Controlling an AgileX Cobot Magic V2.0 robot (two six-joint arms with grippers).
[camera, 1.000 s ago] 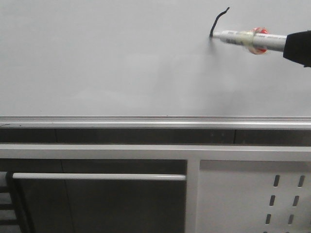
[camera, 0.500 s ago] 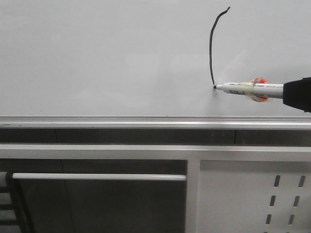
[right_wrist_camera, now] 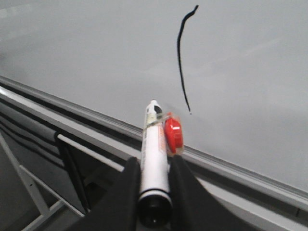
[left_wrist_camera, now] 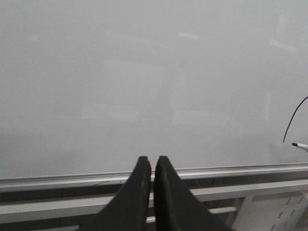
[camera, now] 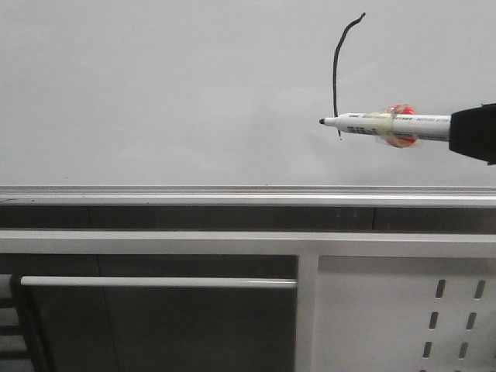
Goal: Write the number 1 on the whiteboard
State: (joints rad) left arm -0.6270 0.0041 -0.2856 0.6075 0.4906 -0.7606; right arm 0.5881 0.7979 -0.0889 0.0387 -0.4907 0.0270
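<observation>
The whiteboard [camera: 170, 93] ahead of me looks glossy and smooth, with a brushed silver metal rail. The number 1 [camera: 338, 70] is matt black ink. My right end effector [right_wrist_camera: 154, 190] has matt black fingers around a smooth white plastic marker [camera: 387, 124] wrapped with clear tape. The perforated panel [camera: 403, 310] looks like white painted metal.
</observation>
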